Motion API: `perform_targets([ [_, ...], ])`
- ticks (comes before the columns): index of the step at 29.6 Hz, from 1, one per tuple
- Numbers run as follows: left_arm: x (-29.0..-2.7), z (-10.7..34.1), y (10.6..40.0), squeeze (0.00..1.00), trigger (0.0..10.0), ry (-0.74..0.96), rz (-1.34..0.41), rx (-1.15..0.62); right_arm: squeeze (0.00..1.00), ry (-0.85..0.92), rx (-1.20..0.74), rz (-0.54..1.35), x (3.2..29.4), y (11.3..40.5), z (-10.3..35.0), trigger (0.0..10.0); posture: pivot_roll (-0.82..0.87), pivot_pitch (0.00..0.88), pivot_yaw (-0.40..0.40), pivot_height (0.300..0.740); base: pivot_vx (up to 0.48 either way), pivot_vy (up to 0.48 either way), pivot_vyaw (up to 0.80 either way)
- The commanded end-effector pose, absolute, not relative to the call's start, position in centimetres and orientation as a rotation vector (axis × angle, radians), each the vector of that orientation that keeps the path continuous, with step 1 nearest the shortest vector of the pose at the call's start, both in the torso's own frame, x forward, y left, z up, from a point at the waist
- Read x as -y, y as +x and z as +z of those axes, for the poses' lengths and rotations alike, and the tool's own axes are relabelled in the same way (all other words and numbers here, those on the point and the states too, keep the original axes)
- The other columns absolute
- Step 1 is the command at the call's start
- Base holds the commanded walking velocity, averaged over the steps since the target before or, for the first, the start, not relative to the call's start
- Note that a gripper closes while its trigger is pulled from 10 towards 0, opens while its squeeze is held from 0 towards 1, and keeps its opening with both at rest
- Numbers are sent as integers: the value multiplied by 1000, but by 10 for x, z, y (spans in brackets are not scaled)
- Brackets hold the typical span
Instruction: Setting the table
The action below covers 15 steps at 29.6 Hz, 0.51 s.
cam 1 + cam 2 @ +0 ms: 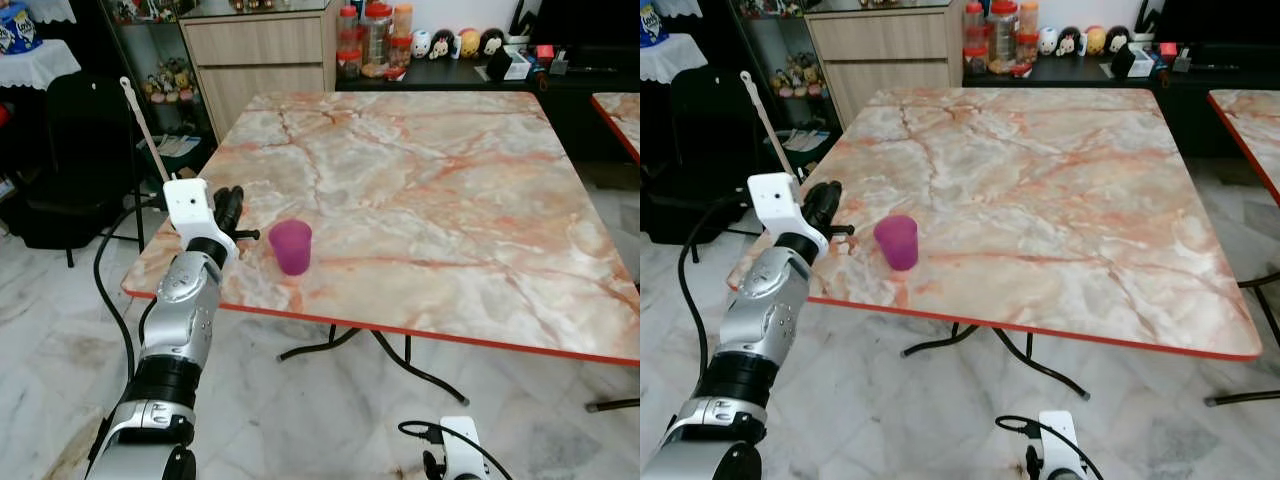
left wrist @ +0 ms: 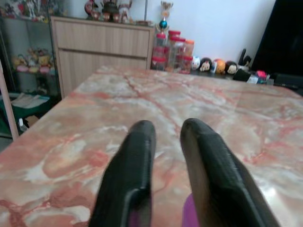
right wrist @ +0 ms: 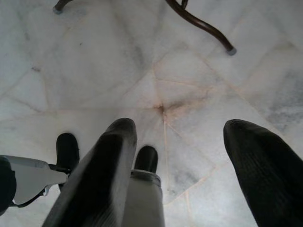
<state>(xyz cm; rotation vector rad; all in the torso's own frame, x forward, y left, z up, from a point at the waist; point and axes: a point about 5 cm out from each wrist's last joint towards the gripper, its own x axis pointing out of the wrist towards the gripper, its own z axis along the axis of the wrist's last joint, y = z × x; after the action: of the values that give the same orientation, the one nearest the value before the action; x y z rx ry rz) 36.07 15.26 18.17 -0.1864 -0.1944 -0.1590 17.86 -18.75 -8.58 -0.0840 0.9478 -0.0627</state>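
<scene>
Purple cup on marble worktop, left tool beside it.

Nearest us, our right tool [image 3: 180, 161] hangs low over the marble floor [image 3: 142, 56], its fingers spread wide and holding nothing. At the worktop's [image 1: 450, 200] near-left corner our left tool [image 1: 228, 212] rests over the near edge, fingers [image 2: 128, 179] a narrow gap apart and gripping nothing. The purple cup [image 1: 291, 246] stands upright just beside it, apart from the fingers, close to the near edge. Past the far edge we note a wooden cabinet [image 1: 255, 60], lidded jars [image 1: 375, 38] and small round figurines [image 1: 455, 42] on a dark sideboard.
</scene>
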Motion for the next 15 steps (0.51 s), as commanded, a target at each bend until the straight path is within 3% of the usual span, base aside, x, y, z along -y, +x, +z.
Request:
perform_targets([
  [1, -153, 181, 361, 1000, 10000, -170, -168, 183, 0, -78, -948, -53, 184, 179, -86, 10000, 21, 34, 78, 736, 0, 0, 0],
  [4, -149, 181, 360, 1000, 10000, -177, -201, 186, 0, -78, -947, -53, 184, 180, -86, 10000, 20, 35, 77, 736, 0, 0, 0],
  [10, -146, 181, 359, 1000, 10000, -149, -217, 180, 0, -78, -946, -52, 184, 180, -85, 10000, 19, 38, 77, 736, 273, 0, 0],
  [11, -144, 181, 359, 0, 10000, -142, -222, 179, 0, -81, -948, -50, 184, 180, -86, 10000, 17, 37, 78, 736, 0, 0, 0],
  [15, -144, 182, 358, 0, 10000, -176, -222, 198, 0, -85, -953, -49, 185, 178, -86, 10000, 15, 31, 80, 736, 127, 0, 0],
])
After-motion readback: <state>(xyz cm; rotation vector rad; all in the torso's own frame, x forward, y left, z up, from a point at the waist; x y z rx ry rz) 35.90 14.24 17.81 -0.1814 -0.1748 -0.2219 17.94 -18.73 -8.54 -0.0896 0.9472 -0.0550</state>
